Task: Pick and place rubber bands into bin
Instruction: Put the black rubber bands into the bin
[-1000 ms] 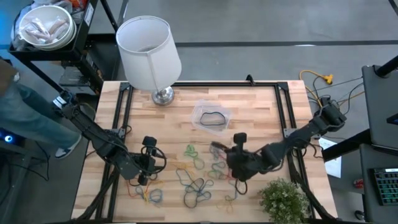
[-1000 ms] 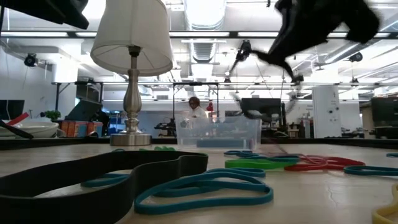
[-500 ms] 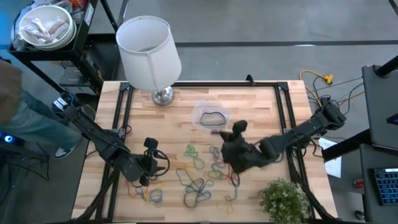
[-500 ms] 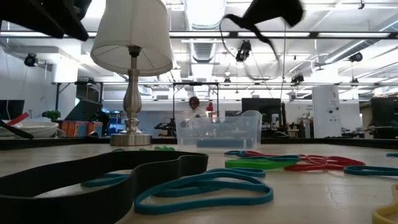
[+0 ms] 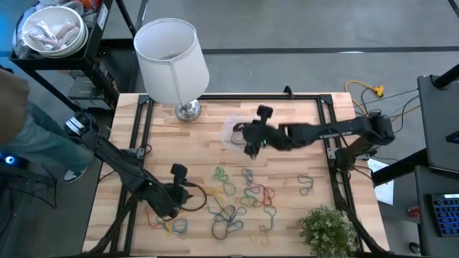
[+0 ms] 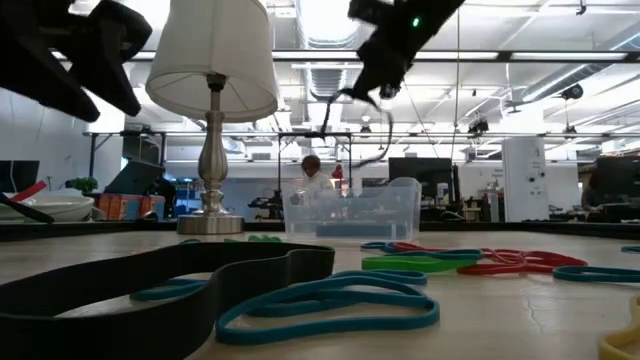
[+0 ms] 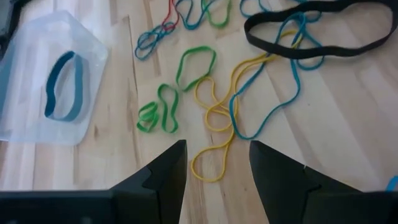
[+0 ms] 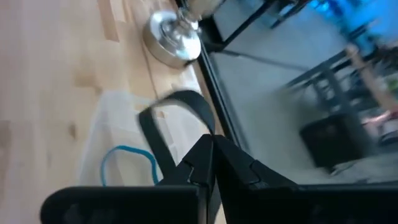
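Above the bin, toward the far edge of the wooden table, the right gripper hangs with its fingers pinched together on a black rubber band. In the right wrist view the band loops out from between the closed fingertips, dangling over the clear tub, where a blue band lies on the bottom. The low view shows the same gripper high over the bin, the dark loop drooping from it.

The left gripper sits low near the table's left front area, its jaws partly open and holding nothing. Through the left wrist camera its two dark fingers frame bare wood, with a yellow band and a green band lying just ahead of them, untouched.

The remaining rubber bands lie scattered across the middle and near part of the table in blue, green, red and yellow, tangled in loose clusters. A white-shaded lamp stands at the far left corner, and a small green plant sits at the near right corner.
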